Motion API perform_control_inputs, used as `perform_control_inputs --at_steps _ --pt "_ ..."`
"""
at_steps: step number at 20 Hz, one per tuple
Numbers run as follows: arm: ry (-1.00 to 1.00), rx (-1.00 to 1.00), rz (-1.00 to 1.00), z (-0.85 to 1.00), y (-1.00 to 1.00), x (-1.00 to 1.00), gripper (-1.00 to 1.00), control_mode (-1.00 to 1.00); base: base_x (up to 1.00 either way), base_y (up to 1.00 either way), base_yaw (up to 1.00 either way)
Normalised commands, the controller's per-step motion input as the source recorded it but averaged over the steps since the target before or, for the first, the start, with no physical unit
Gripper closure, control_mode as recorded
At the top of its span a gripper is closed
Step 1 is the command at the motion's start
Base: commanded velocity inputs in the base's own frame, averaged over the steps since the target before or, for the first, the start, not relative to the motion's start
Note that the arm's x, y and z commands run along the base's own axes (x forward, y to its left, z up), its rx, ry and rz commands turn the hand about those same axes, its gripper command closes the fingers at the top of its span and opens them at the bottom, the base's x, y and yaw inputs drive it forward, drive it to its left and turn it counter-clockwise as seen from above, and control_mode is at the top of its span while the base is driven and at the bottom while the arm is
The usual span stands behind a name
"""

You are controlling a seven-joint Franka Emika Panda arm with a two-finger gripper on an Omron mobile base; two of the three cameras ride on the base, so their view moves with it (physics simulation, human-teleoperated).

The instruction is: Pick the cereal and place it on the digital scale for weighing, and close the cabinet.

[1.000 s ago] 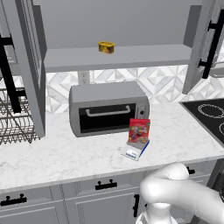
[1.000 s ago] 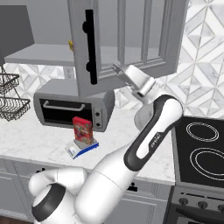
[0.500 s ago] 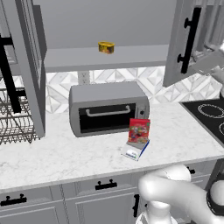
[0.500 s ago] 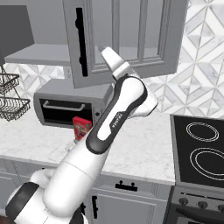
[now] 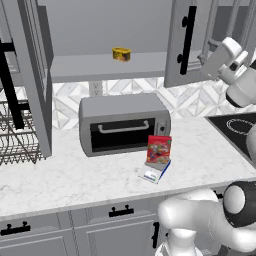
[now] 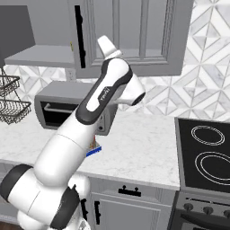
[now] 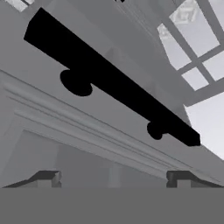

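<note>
**Ana:** End effector (image 5: 207, 54) first, in the left base view: it sits at the upper right, at the outer front of the right cabinet door (image 5: 186, 42), and from this angle I cannot tell how its fingers stand. The cereal (image 5: 158, 150) stands upright on the digital scale (image 5: 153, 173), centre of the frame, on the surface (image 5: 60, 180) just in front of the toaster oven (image 5: 122, 122). A small yellow can (image 5: 121, 54) sits on the cabinet shelf at the upper middle.

**Ben:** And the right base view?

**Ana:** The arm (image 6: 105, 96) reaches up to that door (image 6: 134, 36) at the top centre, beside its black bar handle (image 6: 81, 36). A blue corner of the scale (image 6: 94, 150) peeks out beside the arm, lower left.

**Ben:** Hand view?

**Ana:** The bar handle (image 7: 109, 81) runs diagonally from upper left to lower right on the door panel (image 7: 65, 127). The fingertips (image 7: 46, 178) stand wide apart at the bottom, clamped on nothing.

**Ben:** How will the door handle?

**Ana:** I judge it stiff and hinged, light to swing. A flat push on the panel near the handle edge should suffice; no grasp needed. The smooth face could let the fingers slide.
</note>
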Motion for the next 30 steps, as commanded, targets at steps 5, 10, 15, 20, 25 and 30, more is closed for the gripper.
perform_control_inputs --at_steps 5,10,15,20,25,30 --pt "0.05 0.0 0.0 -0.03 0.1 1.0 -1.0 -1.0 0.0 0.0 0.0" --pt "0.02 0.0 0.0 -0.04 0.01 0.99 -1.0 -1.0 0.0 0.0 0.0" --pt "-0.06 0.0 0.0 -0.33 0.0 0.83 -1.0 -1.0 0.0 0.0 0.0" --pt "-0.2 0.0 0.0 -0.08 0.0 -0.52 -1.0 -1.0 0.0 0.0 0.0" --pt "-0.28 -0.01 0.01 0.08 0.01 -1.0 -1.0 -1.0 0.0 0.0 0.0" --pt "-0.36 -0.08 0.02 0.22 0.55 -1.0 -1.0 -1.0 0.0 0.0 0.0"
